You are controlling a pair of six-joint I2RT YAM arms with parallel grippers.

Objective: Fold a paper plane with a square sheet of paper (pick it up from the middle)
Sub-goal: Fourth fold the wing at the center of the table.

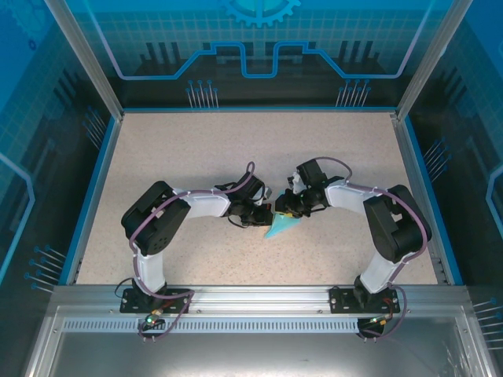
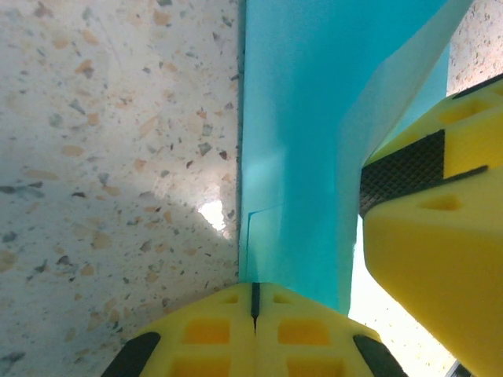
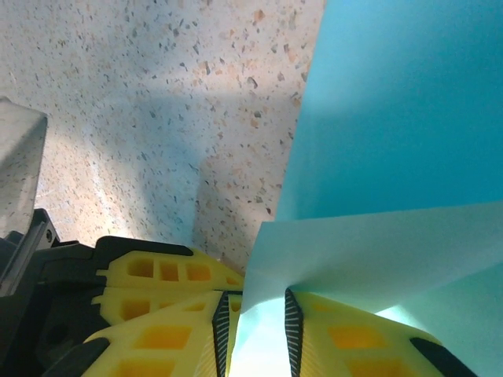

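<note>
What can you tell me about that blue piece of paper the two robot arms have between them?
The paper is thin, plain light-blue, and partly folded into a pointed wedge near the middle of the speckled table. Only the left gripper holds it. The left gripper has its yellow fingers closed on one edge, with a sharp straight crease running away from them. The right gripper has a folded flap between its parted ribbed pads. It looks lifted rather than lying flat.

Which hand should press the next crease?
Left, probably. The left hand is shut on the paper's edge; the right hand is part open around a raised flap. Close call.
</note>
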